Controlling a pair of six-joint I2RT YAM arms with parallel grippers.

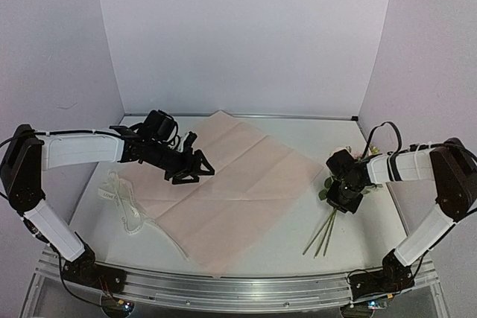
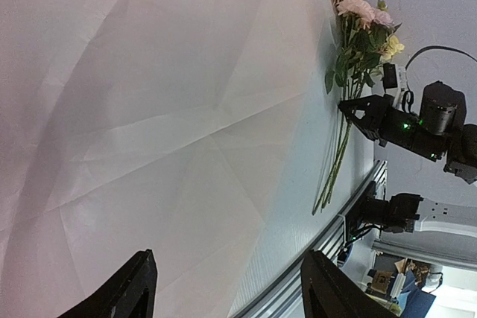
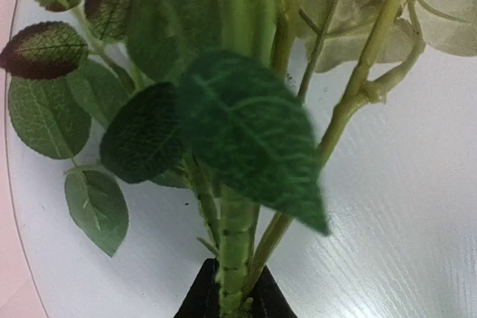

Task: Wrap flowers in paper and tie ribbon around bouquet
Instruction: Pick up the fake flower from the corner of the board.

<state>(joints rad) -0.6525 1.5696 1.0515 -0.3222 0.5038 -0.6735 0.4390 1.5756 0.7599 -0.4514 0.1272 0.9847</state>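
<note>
Right end effector (image 1: 343, 200) pinches the flowers (image 1: 323, 233) mid-stem.

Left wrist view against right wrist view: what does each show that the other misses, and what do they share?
Only the left wrist view: the pink and yellow blooms, the open left pincer over the pink paper, and the right pincer from outside, at the stems. Only the right wrist view: leaf veins close up, and the stems pinched between the right pincer's dark fingertips. Both: green stems and leaves of the flowers, the pink paper, and the white table.
</note>
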